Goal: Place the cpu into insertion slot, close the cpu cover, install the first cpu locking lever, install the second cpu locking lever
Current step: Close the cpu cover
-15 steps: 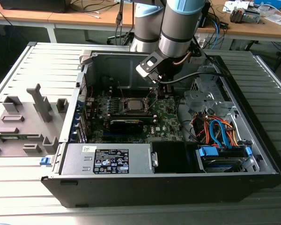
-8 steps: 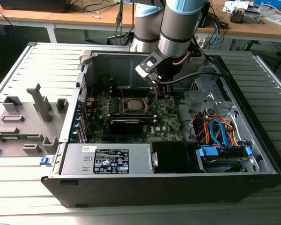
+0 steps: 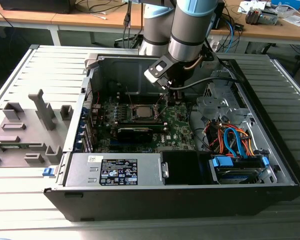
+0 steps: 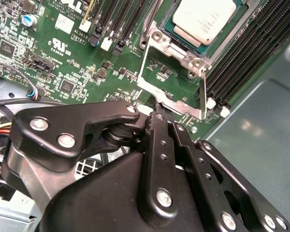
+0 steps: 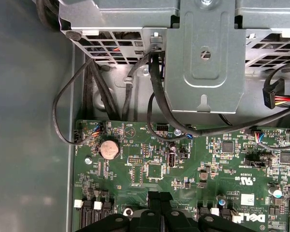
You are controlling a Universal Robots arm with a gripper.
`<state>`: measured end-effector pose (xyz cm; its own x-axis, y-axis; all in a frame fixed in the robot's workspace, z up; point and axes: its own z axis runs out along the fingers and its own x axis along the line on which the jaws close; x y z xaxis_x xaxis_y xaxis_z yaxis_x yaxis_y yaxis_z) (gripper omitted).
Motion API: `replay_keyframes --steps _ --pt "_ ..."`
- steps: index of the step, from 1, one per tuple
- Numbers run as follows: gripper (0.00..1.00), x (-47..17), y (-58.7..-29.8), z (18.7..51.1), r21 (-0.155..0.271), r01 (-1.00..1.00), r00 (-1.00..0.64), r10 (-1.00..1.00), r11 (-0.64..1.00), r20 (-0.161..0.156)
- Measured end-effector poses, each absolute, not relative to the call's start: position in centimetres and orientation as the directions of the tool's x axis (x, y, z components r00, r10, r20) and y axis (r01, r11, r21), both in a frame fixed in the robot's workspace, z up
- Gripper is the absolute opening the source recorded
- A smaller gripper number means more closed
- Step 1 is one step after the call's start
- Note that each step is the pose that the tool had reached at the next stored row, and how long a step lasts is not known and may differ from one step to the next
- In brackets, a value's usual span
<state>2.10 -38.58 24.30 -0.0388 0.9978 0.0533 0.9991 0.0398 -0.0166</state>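
The arm is reaching down into the open computer case (image 3: 180, 200), and its gripper (image 3: 165, 97) is hanging just beside the cpu (image 3: 142, 111). In the second wrist view the cpu (image 4: 203, 19) is already lying flat in its slot with its pale metal top facing up, so I'm taking the first step as done.

The cpu cover (image 4: 181, 106) is lying thrown open, hinged at the cpu's edge and folded away from it. The green motherboard (image 4: 63, 58) is showing through its square opening. The black memory slots (image 4: 241, 63) are running along the sides of the cpu.

The gripper (image 4: 160, 112) is sitting at the cover's free edge, the one farthest from the cpu. Its fingers (image 4: 154, 128) are pressed close together, with hardly a gap between them. The tips are touching the rail, or are just off it. I can't tell whether the thin lip is being nipped between them or only nudged. In the first wrist view the gripper (image 5: 159, 197) is looking the same, with its tips drawn in tight over the board.

So to my eye closing the cover is the step in hand, and it is barely begun. Closing it is going to call for swinging that free edge up and over on its hinge until the frame is lying down around the cpu. The chip mustn't be dragged or knocked out of its seat on the way.
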Motion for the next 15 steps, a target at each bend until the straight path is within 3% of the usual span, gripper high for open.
replay_keyframes --steps 15 --pt "0.11 1.88 -38.58 24.17 -0.017 0.999 -0.039 0.998 0.04 0.053"
